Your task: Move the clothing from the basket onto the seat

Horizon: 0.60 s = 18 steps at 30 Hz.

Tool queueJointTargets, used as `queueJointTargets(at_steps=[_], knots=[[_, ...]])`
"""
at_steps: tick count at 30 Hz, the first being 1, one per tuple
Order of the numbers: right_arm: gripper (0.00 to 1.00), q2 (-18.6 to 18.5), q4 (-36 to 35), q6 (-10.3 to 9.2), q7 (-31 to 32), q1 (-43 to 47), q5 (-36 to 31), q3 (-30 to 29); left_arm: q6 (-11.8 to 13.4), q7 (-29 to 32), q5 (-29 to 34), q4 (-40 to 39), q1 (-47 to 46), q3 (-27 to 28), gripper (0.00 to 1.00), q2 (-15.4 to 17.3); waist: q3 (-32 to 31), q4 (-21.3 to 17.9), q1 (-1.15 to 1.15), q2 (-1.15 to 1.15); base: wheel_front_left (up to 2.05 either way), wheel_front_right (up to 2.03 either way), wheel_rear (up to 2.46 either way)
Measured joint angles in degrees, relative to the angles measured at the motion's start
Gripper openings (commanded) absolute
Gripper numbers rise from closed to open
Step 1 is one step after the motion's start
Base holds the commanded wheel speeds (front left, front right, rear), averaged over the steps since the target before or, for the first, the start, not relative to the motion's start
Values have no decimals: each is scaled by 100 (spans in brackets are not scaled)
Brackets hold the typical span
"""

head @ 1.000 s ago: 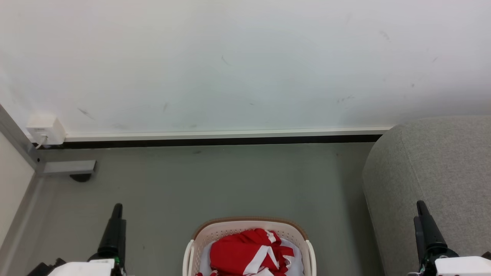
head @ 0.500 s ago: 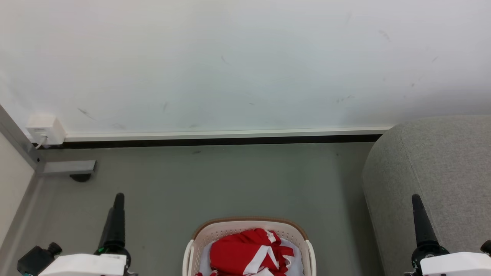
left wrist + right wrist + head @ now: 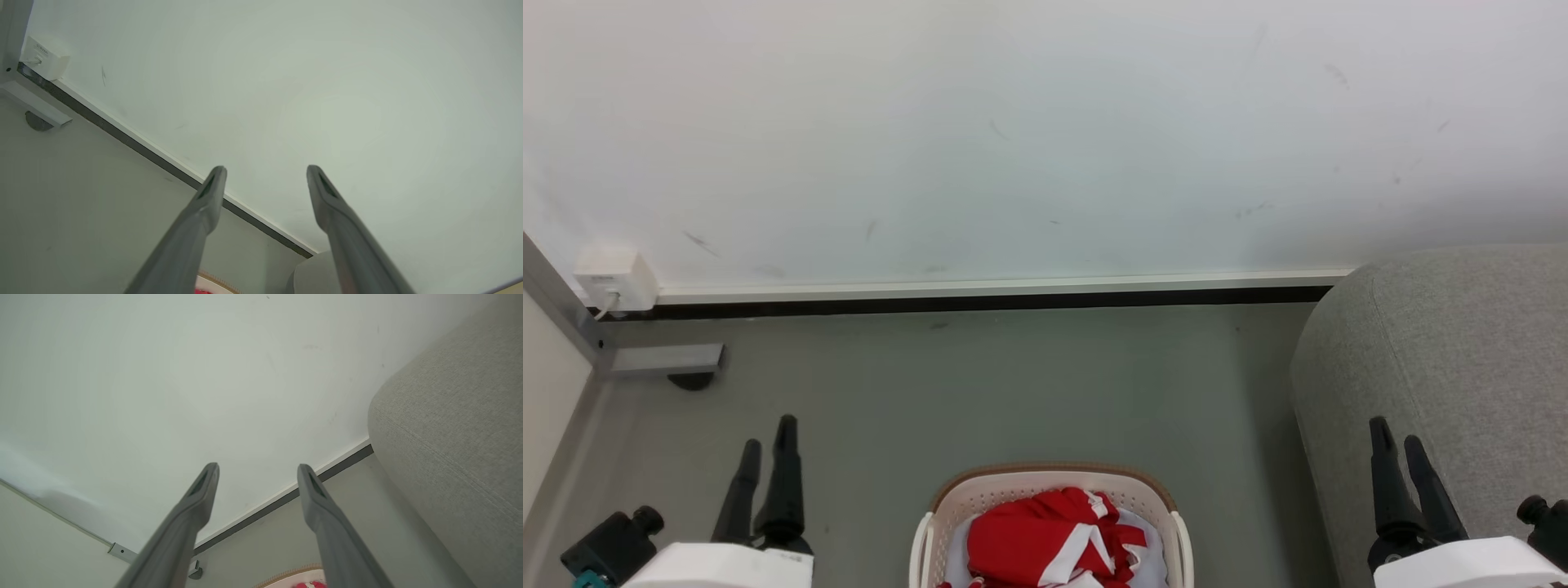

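Note:
Red clothing point(image 3: 1045, 543) with white stripes lies bunched in the cream basket point(image 3: 1054, 483) with a brown rim, on the floor at the bottom centre of the head view. The light-grey seat point(image 3: 1462, 351) stands at the right. My left gripper point(image 3: 768, 433) is open, left of the basket, fingers pointing up. Open as well, my right gripper point(image 3: 1395, 433) hangs in front of the seat's rounded end. Both wrist views show spread fingers with nothing between them, left gripper point(image 3: 265, 169) and right gripper point(image 3: 257, 467). The seat point(image 3: 457, 424) fills the right of the right wrist view.
A white wall point(image 3: 1013, 139) with a skirting board point(image 3: 980, 287) runs behind the grey floor point(image 3: 980, 384). A small white wall box point(image 3: 614, 276) and a grey bracket point(image 3: 666, 359) sit at the far left corner, beside a pale panel.
Both grippers have turned about their wrists: a second ago each showed as a single dark finger edge-on, now both fingers of each show side by side. The basket and clothing have not moved.

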Motion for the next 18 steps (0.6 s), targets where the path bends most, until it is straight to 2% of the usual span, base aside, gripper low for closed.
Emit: queueJointTargets(at_steps=[7,18], knots=[[100,-1,91,0,-126,-3,-779,75,18,-104,595,-3,17,-57,100,43,-2,-3,0,0,0,0,0],[100,-5,267,0,-298,-38,-1484,116,89,-301,1334,-21,36,-169,100,116,-1,-15,0,0,0,0,0]])
